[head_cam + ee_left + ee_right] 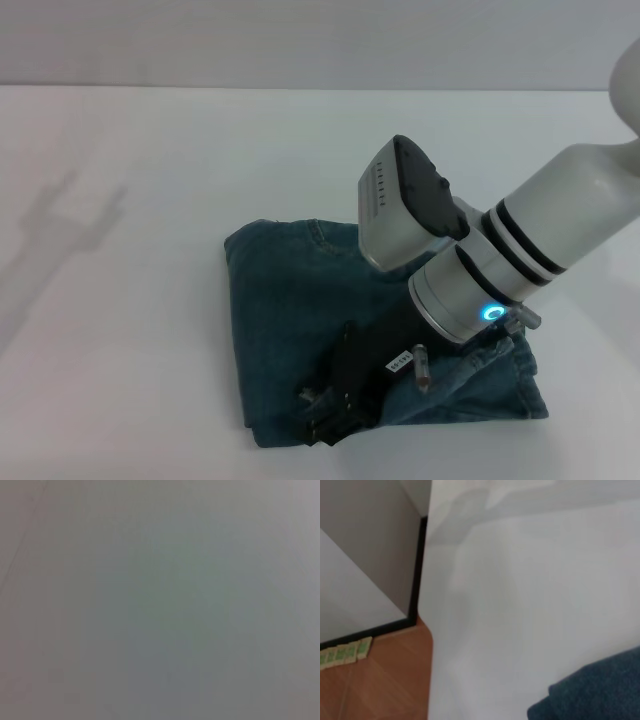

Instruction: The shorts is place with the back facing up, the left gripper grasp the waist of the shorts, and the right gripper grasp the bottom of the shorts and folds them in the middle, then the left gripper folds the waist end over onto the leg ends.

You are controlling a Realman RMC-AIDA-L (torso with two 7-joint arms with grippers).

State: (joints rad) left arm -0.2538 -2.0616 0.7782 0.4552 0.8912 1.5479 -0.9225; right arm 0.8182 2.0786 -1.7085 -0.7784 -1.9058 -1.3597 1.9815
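Right now the shorts (300, 320) lie folded into a compact blue denim block on my white table (120, 300), a little to the right of centre before me, with a curved seam showing near the far edge. My right gripper (325, 415) is down on them at the near edge, the black claw pressed low against the cloth close to the near left corner of the bundle. From my head camera I think the fingers sit partly open on the denim, but the claw's dark body hides the tips, so I cannot tell whether it is pinching the fabric or merely resting there. Behind it, my striped grey-white wrist with its blue light (490, 312) and boxy grey housing (400, 205) slants across the right half of the shorts, covering much of them. My right wrist camera catches only a dark blue corner of the shorts (600, 690) against the table top, with a patch of wooden floor (380, 680) and a wall (365, 545) beyond the table's edge. My left gripper appears in none of the views, and its wrist camera gives nothing but a plain grey blur.
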